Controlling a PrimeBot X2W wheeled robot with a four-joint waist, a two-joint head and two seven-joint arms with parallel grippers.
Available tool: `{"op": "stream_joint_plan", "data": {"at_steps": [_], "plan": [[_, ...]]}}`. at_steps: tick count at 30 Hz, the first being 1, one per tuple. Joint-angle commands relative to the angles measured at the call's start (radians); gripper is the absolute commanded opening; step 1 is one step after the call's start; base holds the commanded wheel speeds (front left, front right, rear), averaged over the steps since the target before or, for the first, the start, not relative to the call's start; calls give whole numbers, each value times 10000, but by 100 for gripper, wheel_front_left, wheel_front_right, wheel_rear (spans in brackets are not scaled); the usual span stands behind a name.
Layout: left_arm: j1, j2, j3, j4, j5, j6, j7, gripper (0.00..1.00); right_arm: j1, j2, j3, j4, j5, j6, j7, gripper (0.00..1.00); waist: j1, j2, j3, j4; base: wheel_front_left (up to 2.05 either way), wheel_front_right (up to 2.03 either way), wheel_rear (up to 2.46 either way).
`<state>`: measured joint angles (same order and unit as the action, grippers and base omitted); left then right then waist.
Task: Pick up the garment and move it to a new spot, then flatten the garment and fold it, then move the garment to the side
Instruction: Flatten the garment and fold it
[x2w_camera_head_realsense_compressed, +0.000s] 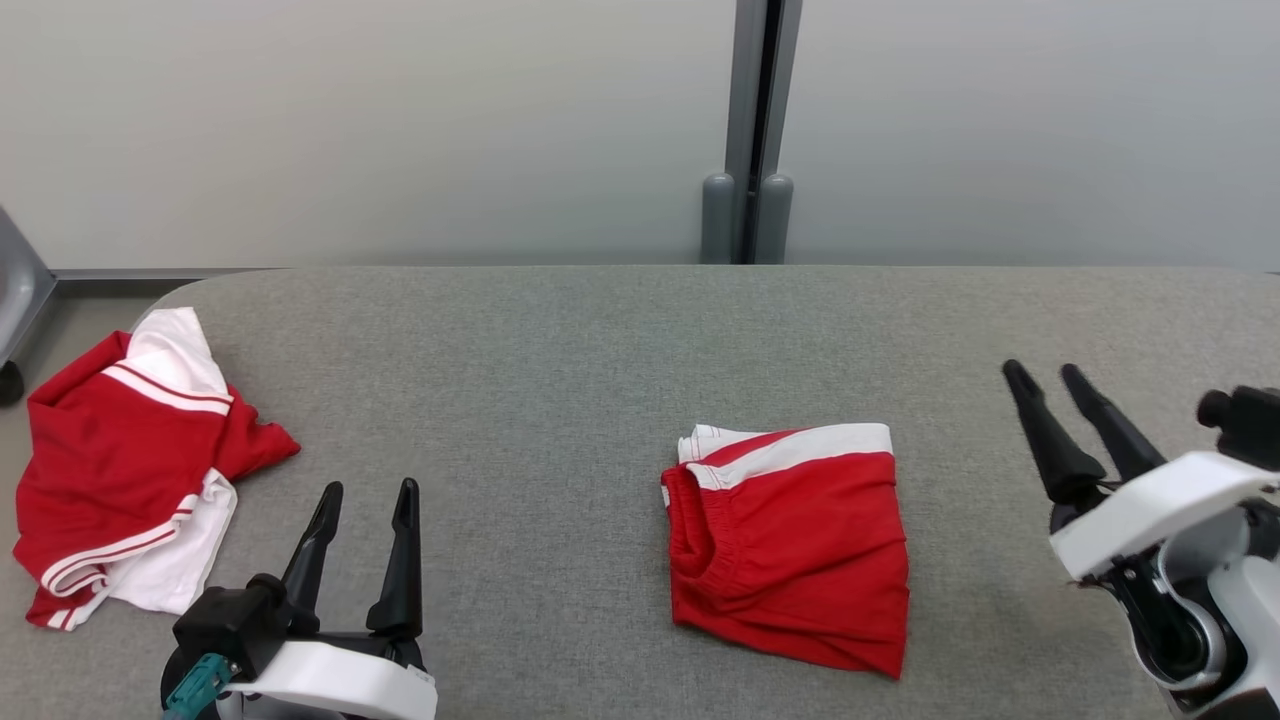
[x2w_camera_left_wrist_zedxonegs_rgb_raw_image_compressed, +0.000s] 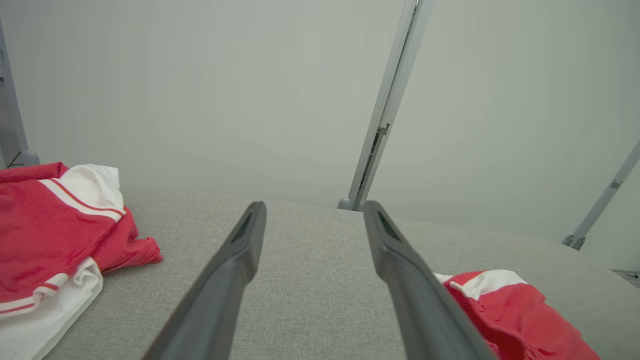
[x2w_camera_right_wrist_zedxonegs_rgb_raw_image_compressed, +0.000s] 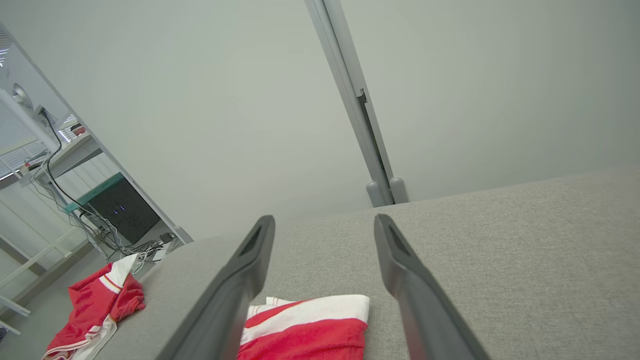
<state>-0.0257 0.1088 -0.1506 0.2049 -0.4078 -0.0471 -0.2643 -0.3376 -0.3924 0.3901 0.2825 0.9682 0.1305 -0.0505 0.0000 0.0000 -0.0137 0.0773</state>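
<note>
Left hand (x2w_camera_head_realsense_compressed: 370, 487) — black tapered fingers (x2w_camera_head_realsense_compressed: 401, 570), white shell (x2w_camera_head_realsense_compressed: 340, 682), teal connector (x2w_camera_head_realsense_compressed: 196, 684).

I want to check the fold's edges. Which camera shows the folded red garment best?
The head view: the folded red garment lies whole and unobstructed on the grey table. The left wrist view catches one end of it at the frame's corner; the right wrist view cuts off its lower part.

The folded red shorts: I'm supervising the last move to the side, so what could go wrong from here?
1. The folded shorts lie loose, the left gripper and right gripper open and clear; pinching the top layer alone could undo the fold.
2. The crumpled red-and-white garment sits at the table edge; a left gripper sweep could push it off.
</note>
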Motion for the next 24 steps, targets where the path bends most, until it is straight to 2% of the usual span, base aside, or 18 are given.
{"op": "stream_joint_plan", "data": {"at_steps": [1, 5, 13, 19, 24], "plan": [[104, -27, 98, -79, 104, 5, 3, 100, 336, -89, -200, -42, -504, 6, -595, 100, 0, 0, 15, -121, 0, 0, 0], [171, -106, 232, -175, 224, -67, 3, 100, 907, 17, -723, -73, -1434, 6, -1500, 100, 0, 0, 18, -234, 0, 0, 0], [300, -226, 539, -404, 490, -112, 2, 100, 1840, 447, -1495, -287, -2807, 6, -1879, 100, 0, 0, -12, -412, 0, 0, 0], [373, -350, 709, -598, 877, -165, 2, 100, 2414, 1125, -2393, -459, -3917, 6, -2110, 100, 0, 0, -49, -418, 0, 0, 0], [430, -406, 854, -637, 1207, -189, 2, 100, 2590, 1492, -2577, -485, -4542, 6, -2167, 100, 0, 0, -59, -459, 0, 0, 0]]}}
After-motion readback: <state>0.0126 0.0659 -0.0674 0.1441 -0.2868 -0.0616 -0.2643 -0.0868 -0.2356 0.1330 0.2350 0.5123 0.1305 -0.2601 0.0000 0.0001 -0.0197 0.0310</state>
